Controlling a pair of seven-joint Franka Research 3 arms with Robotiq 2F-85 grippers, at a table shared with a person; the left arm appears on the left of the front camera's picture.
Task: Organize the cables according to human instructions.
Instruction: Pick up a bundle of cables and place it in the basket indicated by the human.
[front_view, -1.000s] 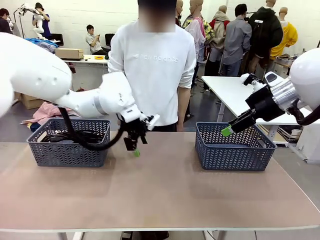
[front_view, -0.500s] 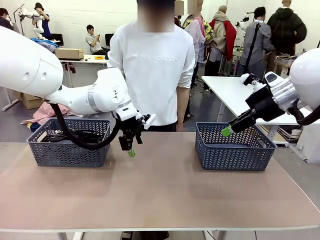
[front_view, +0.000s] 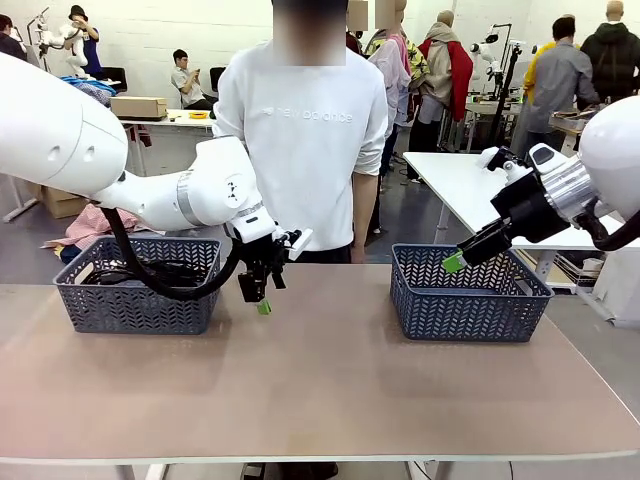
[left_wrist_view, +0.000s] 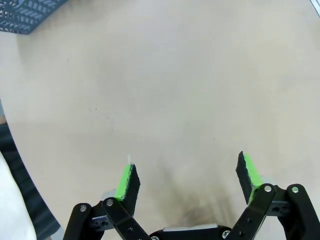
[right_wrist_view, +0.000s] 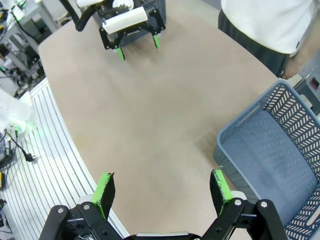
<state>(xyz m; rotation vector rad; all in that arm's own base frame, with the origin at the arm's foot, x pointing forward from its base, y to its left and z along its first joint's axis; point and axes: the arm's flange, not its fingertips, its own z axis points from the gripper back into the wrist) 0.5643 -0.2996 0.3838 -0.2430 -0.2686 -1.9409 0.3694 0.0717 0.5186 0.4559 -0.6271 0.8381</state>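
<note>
The cables (front_view: 108, 272) show as dark coils inside the left grey basket (front_view: 135, 300), partly hidden by its wall and by my left arm's black hose. My left gripper (front_view: 262, 297) hangs open just above the table, right of that basket and in front of the person (front_view: 305, 140). In the left wrist view the left gripper (left_wrist_view: 187, 175) has nothing between its green pads (left_wrist_view: 126, 181), only bare tabletop below. My right gripper (front_view: 455, 262) hovers open high up beside the right grey basket (front_view: 465, 300). In the right wrist view the right gripper (right_wrist_view: 162, 189) is empty too.
The right basket (right_wrist_view: 300, 135) looks empty inside. A corner of the right basket shows in the left wrist view. The person stands at the far edge between the baskets. The brown tabletop (front_view: 320, 390) stretches wide between and in front of the baskets.
My left gripper has drifted slightly left, toward the left basket, staying open. The right arm has not moved.
</note>
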